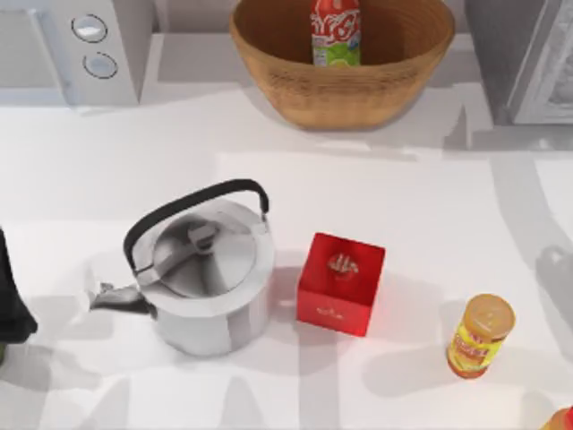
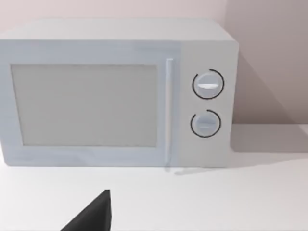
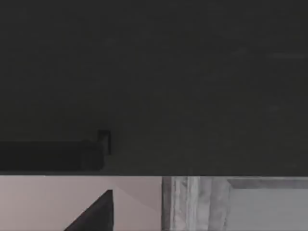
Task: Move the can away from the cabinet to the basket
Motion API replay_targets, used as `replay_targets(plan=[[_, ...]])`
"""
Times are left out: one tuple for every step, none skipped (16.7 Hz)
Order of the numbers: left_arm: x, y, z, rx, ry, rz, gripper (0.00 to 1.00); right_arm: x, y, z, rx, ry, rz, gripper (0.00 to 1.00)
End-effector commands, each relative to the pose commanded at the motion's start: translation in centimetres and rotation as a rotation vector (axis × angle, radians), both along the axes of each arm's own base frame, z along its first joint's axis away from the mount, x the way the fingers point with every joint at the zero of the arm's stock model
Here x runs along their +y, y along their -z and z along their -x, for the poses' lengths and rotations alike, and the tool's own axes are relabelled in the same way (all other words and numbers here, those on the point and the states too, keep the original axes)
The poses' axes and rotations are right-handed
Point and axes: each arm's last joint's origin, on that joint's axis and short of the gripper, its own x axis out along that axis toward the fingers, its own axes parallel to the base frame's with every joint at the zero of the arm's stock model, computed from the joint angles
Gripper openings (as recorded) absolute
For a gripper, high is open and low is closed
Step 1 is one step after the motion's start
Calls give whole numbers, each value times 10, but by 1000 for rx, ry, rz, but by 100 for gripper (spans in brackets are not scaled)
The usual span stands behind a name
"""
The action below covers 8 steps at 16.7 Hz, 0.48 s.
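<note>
The slim red can with a green band (image 1: 336,32) is seen upright inside the round tan woven basket (image 1: 269,63). The grey boxy cabinet (image 1: 524,54) is placed well apart at the surface's right. The left arm (image 1: 13,296) is parked at the left edge; the state of either arm's fingers cannot be told.

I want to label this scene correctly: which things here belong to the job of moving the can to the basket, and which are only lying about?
Belong to the job:
- can, standing upright inside the basket
- basket, top middle of the table
- cabinet, top right

Only lying about:
- kettle
- red box
- orange-yellow can
- microwave, top left
</note>
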Motion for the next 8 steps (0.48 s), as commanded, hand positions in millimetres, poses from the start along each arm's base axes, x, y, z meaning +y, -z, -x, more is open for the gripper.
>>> replay_targets(plan=[[0, 0, 0, 0, 0, 0, 100, -6, 15, 10, 6, -1, 1, 100], [0, 0, 0, 0, 0, 0, 100, -12, 32, 21, 13, -1, 2, 100], [0, 0, 0, 0, 0, 0, 100, -18, 50, 31, 20, -2, 3, 100], [0, 0, 0, 0, 0, 0, 100, -23, 69, 41, 27, -2, 3, 100], [0, 0, 0, 0, 0, 0, 100, -28, 90, 51, 33, -3, 3, 100], [0, 0, 0, 0, 0, 0, 100, -32, 112, 60, 38, -3, 2, 100], [0, 0, 0, 0, 0, 0, 100, -35, 134, 68, 43, -3, 2, 100], [0, 0, 0, 0, 0, 0, 100, -39, 156, 75, 47, -4, 1, 100]])
